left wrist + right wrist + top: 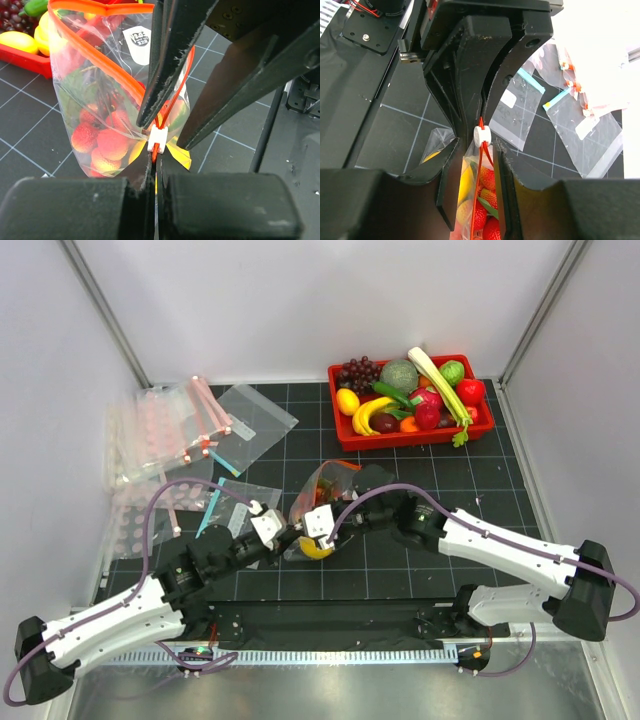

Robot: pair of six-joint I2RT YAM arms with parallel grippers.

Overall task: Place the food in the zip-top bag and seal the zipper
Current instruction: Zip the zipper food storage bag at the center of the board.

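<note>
The clear, floppy plastic zip-top bag [85, 100], with the toy food [107, 145] inside, stands directly ahead of the left claw [155, 167], which is clamped shut on the thin red-orange zipper strip [100, 60]. The right claw [475, 145] faces it, narrowly parted astride the small white slider [481, 135] at the left claw's tips. The unsealed strip runs lengthwise away from the left claw.

Top view: bright, even overhead light, soft shadows on the bench [510, 475], white walls [300, 300] near blown out. Left wrist view: left hand [154, 172] blurred in foreground, zipper [100, 7] sharp. Right wrist view: upper right overexposed.
</note>
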